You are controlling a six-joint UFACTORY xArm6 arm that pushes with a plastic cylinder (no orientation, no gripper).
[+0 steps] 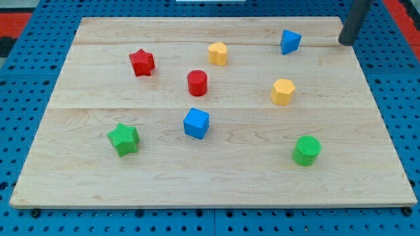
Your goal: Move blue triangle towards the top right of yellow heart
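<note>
My tip (345, 42), a bare rod without fingers to open or close, stands near the tabletop's (216, 177) top right corner. The blue triangle (290, 41) looks light, stiff, and should slide when pushed on its flat side, toward the yellow heart (218, 53).

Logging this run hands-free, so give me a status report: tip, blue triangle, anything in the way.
My tip at board's top right, right of blue triangle, not touching. Yellow heart to triangle's left. Nothing between tip and triangle.

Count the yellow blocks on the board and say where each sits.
2. The yellow heart sits near the view's top centre; the yellow hexagon lies lower, to the view's right. None looks hidden.
</note>
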